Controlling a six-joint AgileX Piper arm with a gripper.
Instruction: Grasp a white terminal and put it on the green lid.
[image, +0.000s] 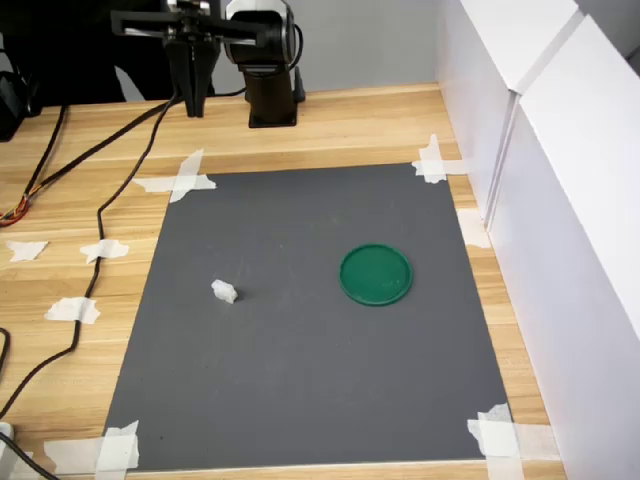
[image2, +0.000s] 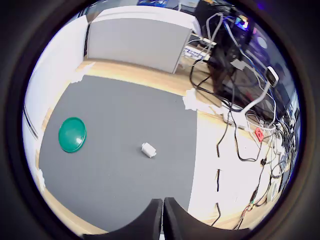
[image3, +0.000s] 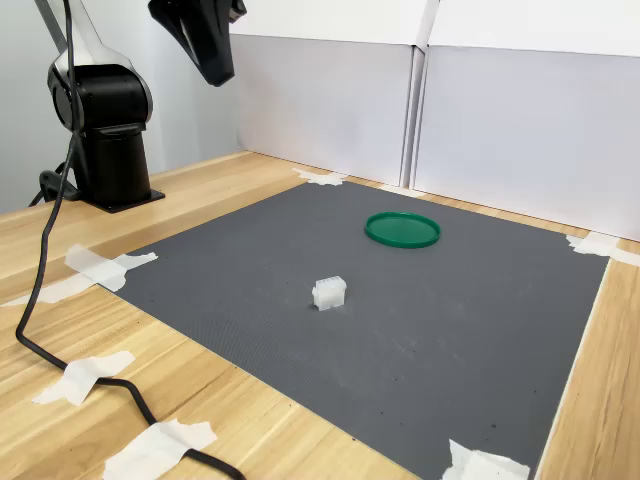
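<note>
Tape scraps (image3: 157, 450) stick down the near corner of the dark gray mat (image3: 420, 340) in the second exterior view. On the mat sits the white terminal (image3: 329, 292), all by itself. Well apart from it lies the green lid (image3: 402, 229), flat and with nothing on it. Up high, near the arm's black base (image3: 112, 150), hangs the gripper (image2: 162, 220). In the wrist view its two fingers are pressed together, pinching nothing.
</note>
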